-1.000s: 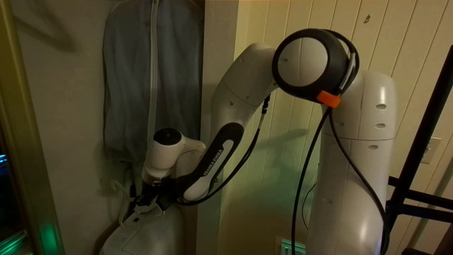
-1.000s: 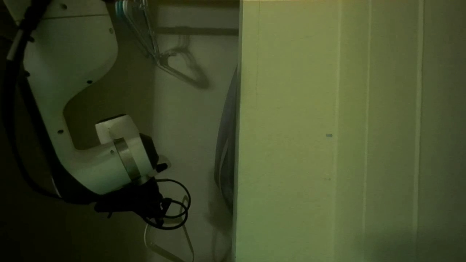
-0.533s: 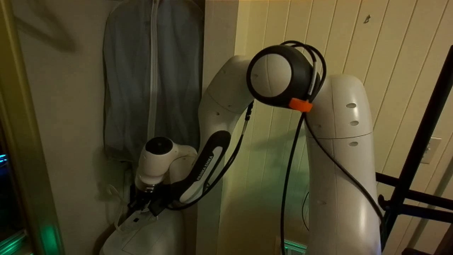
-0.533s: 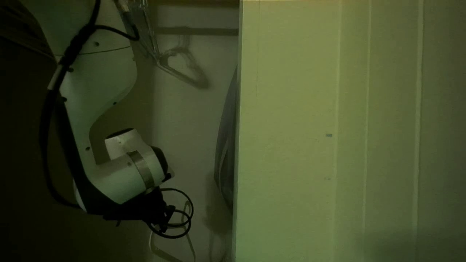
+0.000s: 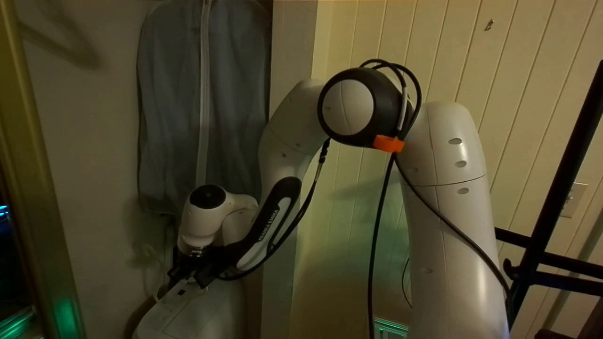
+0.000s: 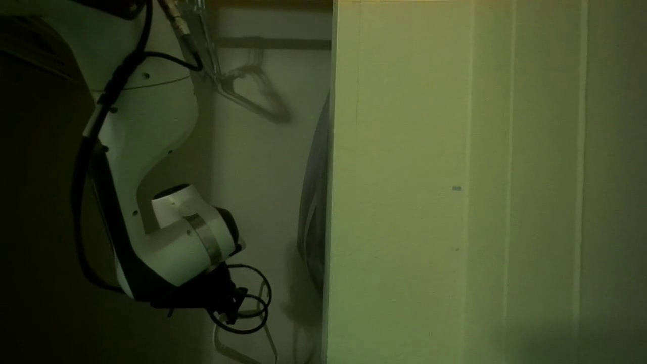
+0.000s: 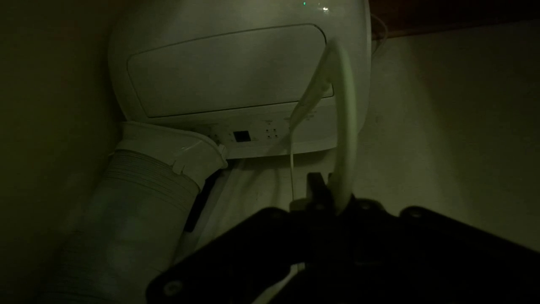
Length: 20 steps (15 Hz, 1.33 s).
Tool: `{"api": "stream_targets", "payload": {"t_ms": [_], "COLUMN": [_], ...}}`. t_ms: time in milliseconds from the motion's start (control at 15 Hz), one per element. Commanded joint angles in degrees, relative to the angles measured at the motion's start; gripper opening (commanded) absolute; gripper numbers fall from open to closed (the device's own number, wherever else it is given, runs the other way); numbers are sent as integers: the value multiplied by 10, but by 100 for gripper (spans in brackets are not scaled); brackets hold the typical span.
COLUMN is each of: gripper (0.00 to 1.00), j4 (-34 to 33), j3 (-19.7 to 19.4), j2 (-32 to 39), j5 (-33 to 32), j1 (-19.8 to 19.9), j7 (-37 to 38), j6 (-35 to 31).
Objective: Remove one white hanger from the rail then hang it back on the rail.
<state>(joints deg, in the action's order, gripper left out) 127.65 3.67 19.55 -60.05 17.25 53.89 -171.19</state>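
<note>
A white hanger stands between the fingers of my gripper in the wrist view, its loop reaching up and away. My gripper is shut on it; the exact contact is dark. In an exterior view the held hanger shows partly below the gripper, against the back wall. In an exterior view the gripper is low, just above a white appliance. Other hangers hang high at the top of an exterior view, partly covered by my arm. The rail itself cannot be made out clearly; a rail-like shadow crosses the wall.
The white appliance stands under the gripper; in the wrist view it has a wide hose. A grey garment bag hangs behind the arm. A wall edge stands beside the closet. A black frame is at the right.
The arm has moved further into the closet and slightly down, slowing lately. The gripper has dropped a little nearer the appliance, and the hanger has moved along with it.
</note>
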Motion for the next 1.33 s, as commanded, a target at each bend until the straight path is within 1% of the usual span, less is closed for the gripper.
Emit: {"api": "stream_targets", "payload": {"t_ms": [0,133,533,1000,1267], "gripper": [1,1,1,1,1], "j4": [-2,6,14,16,23], "j3": [2,10,15,15,23], "j2": [5,-2,-19,-31,-42], "j5": [10,24,44,58,88], "j1": [-2,3,10,11,16], "j7": [3,-11,-23,-29,-55], "j6": [15,27,49,76,99]}}
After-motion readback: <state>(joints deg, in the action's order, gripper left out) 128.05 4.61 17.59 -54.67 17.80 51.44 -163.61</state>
